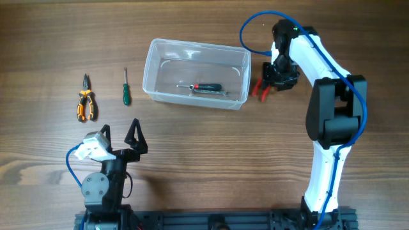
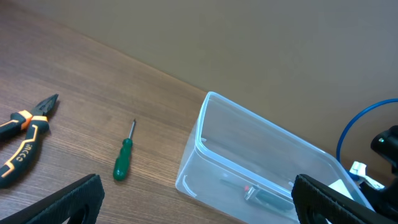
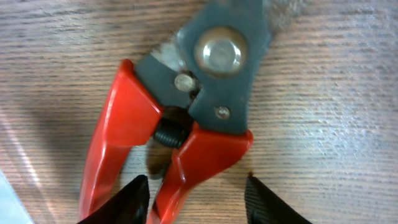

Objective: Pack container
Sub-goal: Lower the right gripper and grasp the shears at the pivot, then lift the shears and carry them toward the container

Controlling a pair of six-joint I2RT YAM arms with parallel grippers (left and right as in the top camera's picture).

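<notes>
The clear plastic container (image 1: 195,73) stands at the back middle of the table and holds a black-and-red screwdriver (image 1: 206,87). It also shows in the left wrist view (image 2: 261,165). Red-handled cutters (image 1: 260,88) lie just right of it. My right gripper (image 1: 275,75) is low over them, open, its fingertips (image 3: 196,199) straddling one red handle of the cutters (image 3: 186,130) without gripping. My left gripper (image 1: 121,137) is open and empty near the front left. A green screwdriver (image 1: 126,89) and orange-black pliers (image 1: 87,101) lie left of the container.
The green screwdriver (image 2: 124,158) and the pliers (image 2: 25,140) lie on the bare wood ahead of the left gripper. A blue cable (image 1: 252,29) loops above the right arm. The arm bases stand at the front edge.
</notes>
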